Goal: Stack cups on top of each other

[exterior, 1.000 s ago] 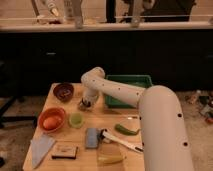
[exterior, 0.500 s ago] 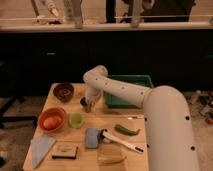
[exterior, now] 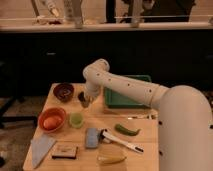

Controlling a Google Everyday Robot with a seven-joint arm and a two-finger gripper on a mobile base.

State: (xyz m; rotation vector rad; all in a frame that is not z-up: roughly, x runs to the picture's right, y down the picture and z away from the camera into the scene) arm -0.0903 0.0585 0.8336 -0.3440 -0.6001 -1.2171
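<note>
1 white robot arm (exterior: 150, 92) reached in from 4 o'clock over the 1 wooden surface (exterior: 102, 120) and bent down toward its far-left part. 1 green tray (exterior: 125, 97) lay at 1 o'clock on the surface, partly behind the arm.

There were 2 bowls. The dark red-brown bowl (exterior: 63, 91) sat at 10 o'clock. The orange bowl (exterior: 52, 119) sat at 8 o'clock, with 1 pale round thing inside it.

1 grey cloth (exterior: 41, 149) lay at the 7 o'clock corner, with 1 flat brown block (exterior: 65, 151) just beside it at its 3 o'clock. Near 6 o'clock lay 1 blue sponge (exterior: 92, 137), 1 white-handled tool (exterior: 120, 141) and 1 yellow item (exterior: 111, 157). 1 long green vegetable (exterior: 127, 130) lay at 4 o'clock.

There were 2 cups, apart and not stacked. The pale green cup (exterior: 76, 119) stood just beside the orange bowl, at its 3 o'clock. The dark cup (exterior: 81, 96) was at 3 o'clock of the red-brown bowl, right against the end effector (exterior: 86, 102). The end effector hung over the surface at 1 o'clock of the green cup. Whether it was clenched, released or grasping the dark cup could not be told.
</note>
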